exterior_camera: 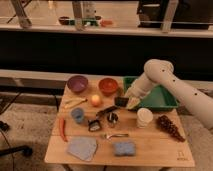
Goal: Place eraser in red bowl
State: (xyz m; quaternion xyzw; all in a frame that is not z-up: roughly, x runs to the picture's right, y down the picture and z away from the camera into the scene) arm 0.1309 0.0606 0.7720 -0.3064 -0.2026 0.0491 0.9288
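Observation:
The eraser (pixel 120 101), a small black block, hangs well above the table at the tip of my gripper (pixel 126 103), which is shut on it. The gripper reaches in from the right on a white arm, over the left edge of the green tray. The orange-red bowl (pixel 107 86) stands a short way up and to the left of the eraser, at the back of the table. It looks empty.
A purple bowl (pixel 77 83) sits left of the red one. The green tray (pixel 156 100) lies under the arm. An orange ball (pixel 95 100), blue cup (pixel 77 115), black-handled tool (pixel 103 112), white cup (pixel 144 117), blue sponge (pixel 124 148), grey cloth (pixel 82 148) and red chili (pixel 62 129) are spread over the table.

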